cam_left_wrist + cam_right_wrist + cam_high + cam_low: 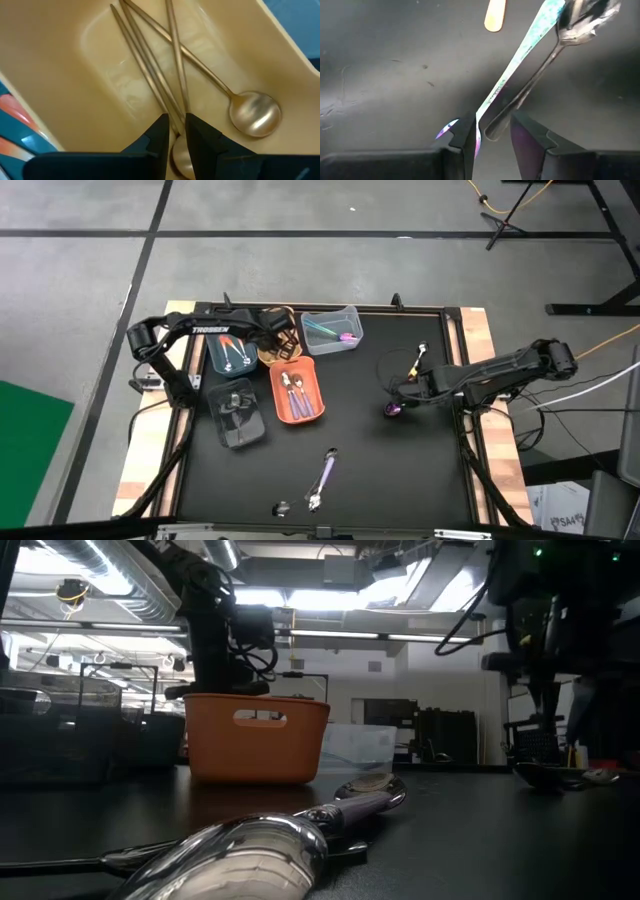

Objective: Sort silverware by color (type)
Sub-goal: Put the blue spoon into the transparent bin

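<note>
Silverware mostly sorted in bins at table's 11 o'clock. Left gripper (175,132) inside tan bin (60,85), fingers narrow around a gold spoon (182,157) handle. Right gripper (492,131) at 3 o'clock, fingers apart astride iridescent spoon (520,55) and silver spoon (540,65).

Even overhead light, with soft focus up close

We see bright ceiling lights (300,595) glaring in the low view, where the nearest spoon (250,855) blurs badly; the black table (400,470) shows faint shadows, and both wrist views look soft.
</note>
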{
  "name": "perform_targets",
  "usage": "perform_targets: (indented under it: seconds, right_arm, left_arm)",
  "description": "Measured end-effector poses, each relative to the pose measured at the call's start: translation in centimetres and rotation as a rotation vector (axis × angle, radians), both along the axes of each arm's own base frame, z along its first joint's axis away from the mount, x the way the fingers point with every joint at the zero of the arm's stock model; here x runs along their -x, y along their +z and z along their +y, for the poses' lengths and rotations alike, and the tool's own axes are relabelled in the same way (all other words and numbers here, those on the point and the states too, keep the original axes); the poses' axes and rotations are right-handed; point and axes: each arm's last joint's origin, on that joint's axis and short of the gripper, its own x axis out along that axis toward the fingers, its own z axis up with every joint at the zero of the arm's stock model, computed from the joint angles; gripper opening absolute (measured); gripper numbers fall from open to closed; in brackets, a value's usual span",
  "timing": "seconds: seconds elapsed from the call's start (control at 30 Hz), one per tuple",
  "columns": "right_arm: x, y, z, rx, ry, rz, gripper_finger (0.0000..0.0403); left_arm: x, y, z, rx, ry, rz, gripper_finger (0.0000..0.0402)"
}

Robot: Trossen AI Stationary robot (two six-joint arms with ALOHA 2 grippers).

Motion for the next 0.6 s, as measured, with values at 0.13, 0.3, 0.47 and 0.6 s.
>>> perform_targets:
  seconds: [0.13, 0.3, 0.47, 0.6]
  right_arm:
    - [-0.6, -0.7, 0.1, 0.011, -0.006, 0.012, 0.0108]
    - [-1.1, -1.6, 0.1, 0.016, -0.024, 0.046, 0.0108]
    - [-1.5, -2.4, 0.2, 0.021, -0.026, 0.078, 0.0108]
    - [-1.9, -2.9, 0.2, 0.023, -0.025, 0.082, 0.0108]
  left_arm:
    - [-0.4, 0.0, -0.5, -0.003, -0.021, -0.005, 0.0057]
    - [-0.7, 0.0, -0.9, -0.013, -0.037, -0.009, 0.0057]
    - [-0.8, 0.1, -0.9, -0.048, -0.030, -0.003, 0.0057]
    - [-0.8, 0.1, -0.9, -0.084, -0.023, 0.014, 0.0057]
